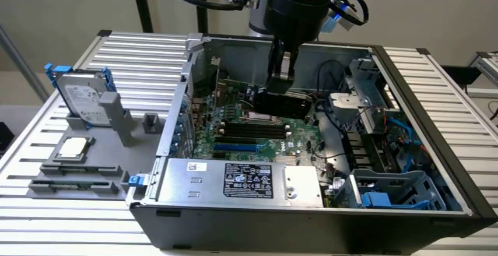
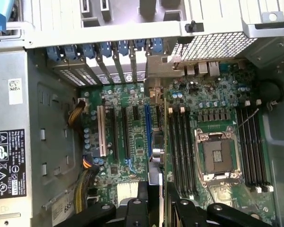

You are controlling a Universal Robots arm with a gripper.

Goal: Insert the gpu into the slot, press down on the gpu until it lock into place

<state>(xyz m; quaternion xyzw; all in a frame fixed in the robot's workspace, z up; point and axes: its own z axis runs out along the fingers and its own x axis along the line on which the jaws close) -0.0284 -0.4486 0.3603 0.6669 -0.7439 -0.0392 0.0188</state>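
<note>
jaws: clamped on gpu (image 1: pixel 292 104) | gpu: over motherboard (image 1: pixel 269 132), inside case (image 1: pixel 311 227) | slot (image 1: pixel 235 148): apart from gpu

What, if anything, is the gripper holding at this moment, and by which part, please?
The gripper holds the graphics card, clamped by its upper long edge, so the card hangs on edge above the motherboard inside the open computer case.

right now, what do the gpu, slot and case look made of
gpu: matte black cover, probably plastic. It shows no shine.
slot: bright blue strip with a smooth moulded look, likely plastic.
case: thin folded silver-grey walls, which look like bare sheet metal, with a black outside.
</note>
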